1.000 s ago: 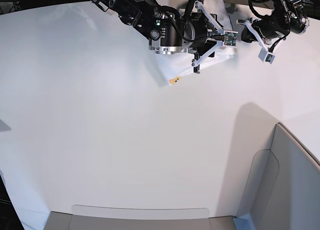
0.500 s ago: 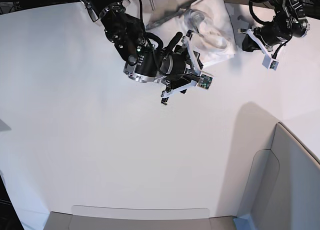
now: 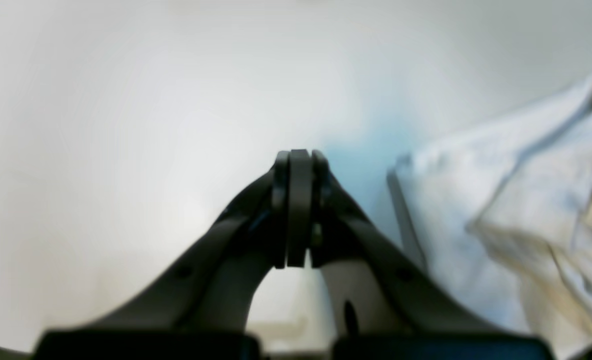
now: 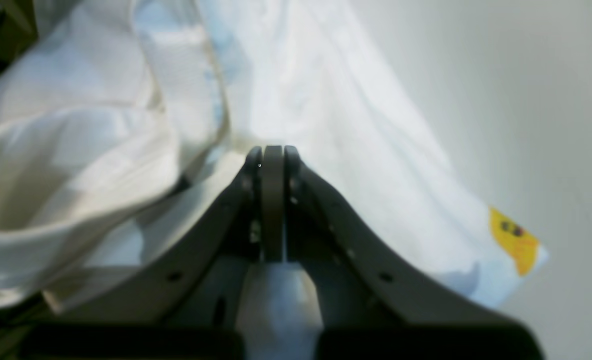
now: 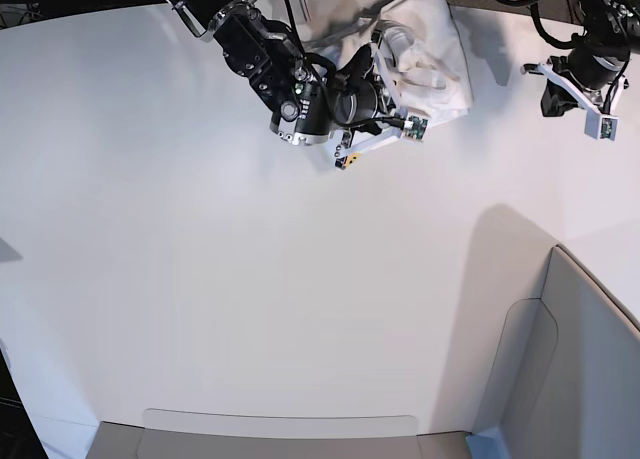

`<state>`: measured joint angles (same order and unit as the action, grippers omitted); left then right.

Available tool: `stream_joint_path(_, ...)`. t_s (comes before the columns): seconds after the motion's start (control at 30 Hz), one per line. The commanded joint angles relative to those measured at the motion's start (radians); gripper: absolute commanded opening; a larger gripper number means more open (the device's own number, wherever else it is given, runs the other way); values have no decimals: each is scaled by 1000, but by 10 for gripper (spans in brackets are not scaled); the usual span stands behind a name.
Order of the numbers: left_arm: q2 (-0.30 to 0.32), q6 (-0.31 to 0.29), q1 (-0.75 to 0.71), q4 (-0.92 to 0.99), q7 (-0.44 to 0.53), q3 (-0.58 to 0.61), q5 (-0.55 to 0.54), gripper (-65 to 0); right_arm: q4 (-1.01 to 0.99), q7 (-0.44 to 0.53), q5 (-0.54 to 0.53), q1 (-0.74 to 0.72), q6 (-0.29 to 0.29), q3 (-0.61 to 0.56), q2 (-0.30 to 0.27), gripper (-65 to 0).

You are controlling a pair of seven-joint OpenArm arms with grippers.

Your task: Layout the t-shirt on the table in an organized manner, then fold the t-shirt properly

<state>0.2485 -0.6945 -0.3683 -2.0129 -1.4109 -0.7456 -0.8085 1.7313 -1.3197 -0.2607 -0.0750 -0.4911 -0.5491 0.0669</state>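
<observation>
T-shirt (image 5: 425,49) lies bunched at the far edge of the counter (image 5: 200,279), not yet spread. Right gripper (image 4: 273,165) hangs over the cloth, jaws together, seemingly gripping nothing. Left gripper (image 3: 298,170), jaws together and empty, moves beside it.

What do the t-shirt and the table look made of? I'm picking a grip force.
The t-shirt: soft white knit fabric, probably cotton, matte; it bunches in loose folds and shows a stitched hem. The table: a hard, smooth white sheet, likely laminate or plastic, with faint sheen and soft shadows; the exact material is unclear.
</observation>
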Motion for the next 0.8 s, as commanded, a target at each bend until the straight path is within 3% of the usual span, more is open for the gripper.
stream_joint_path(0.0, 16, -4, 30, -19, 15, 27, -74, -650, 22, 12, -1, -16, 2, 40, 7, -650)
stream_joint_path(0.2, 18, -4, 45, -19, 15, 67, -210, -650, 65, 9, -1, -16, 2, 266, 50, -650)
stream_joint_path(0.4, 28, -4, 12, -21, 15, 191, -286, -650, 57, 7, -1, -15, 2, 324, 53, -650)
stream_joint_path(0.63, 246, -4, 4, -21, 15, 433, -288, -650, 0, 7, -1, -15, 2, 327, 52, -650)
stream_joint_path(0.77, 309, -4, 13, -21, 15, 490, -309, -650, -6, 7, -1, -15, 2, 323, 52, -650)
